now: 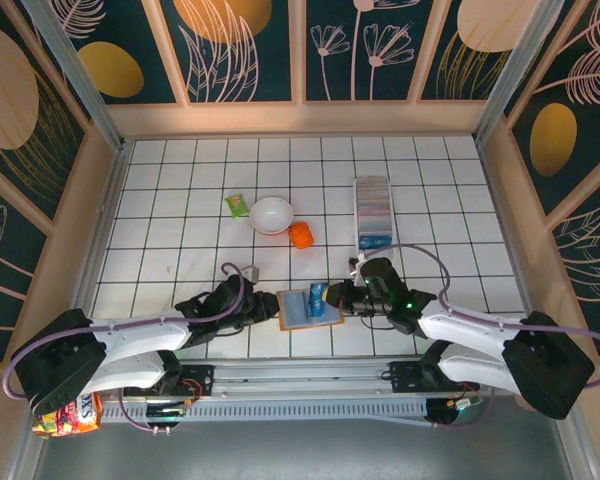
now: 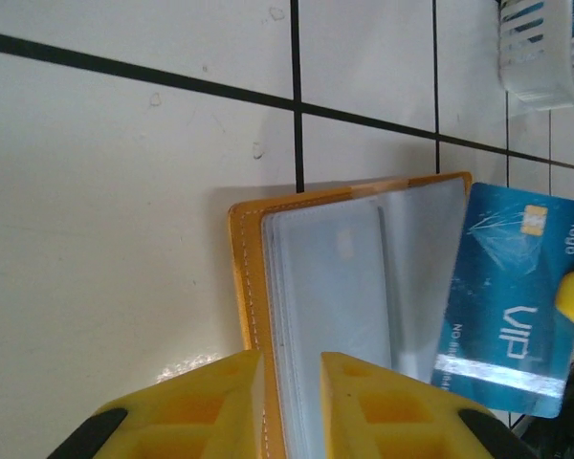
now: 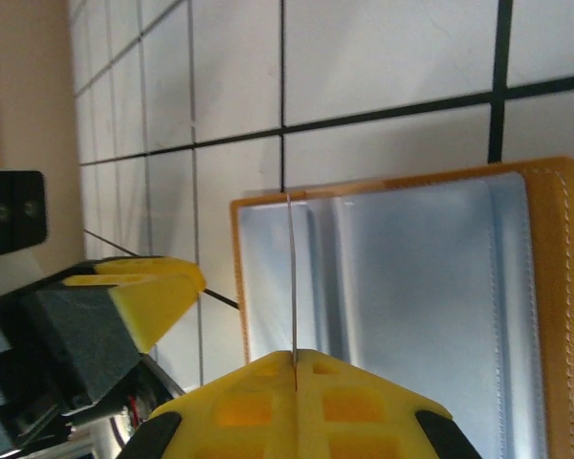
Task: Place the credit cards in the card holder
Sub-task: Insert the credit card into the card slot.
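A blue credit card [image 1: 318, 297] stands on edge over the open tan-orange wallet [image 1: 302, 318], pinched in my right gripper [image 1: 332, 297], which is shut on it. The right wrist view shows the card [image 3: 292, 277] edge-on as a thin line running out from between the closed fingers [image 3: 258, 406]. From the left wrist the card [image 2: 507, 306] faces the camera with "VIP" printed on it. My left gripper [image 1: 267, 308] is slightly open, its fingertips [image 2: 239, 382] straddling the wallet's [image 2: 364, 277] stitched left edge. The white slotted card holder [image 1: 372, 212] lies beyond, with blue cards at its near end.
A white bowl [image 1: 271, 214], a green packet [image 1: 237, 204] and a small orange object [image 1: 300, 235] sit mid-table, left of the holder. A snack packet [image 1: 65, 415] lies by the left arm's base. Wooden walls ring the tiled table.
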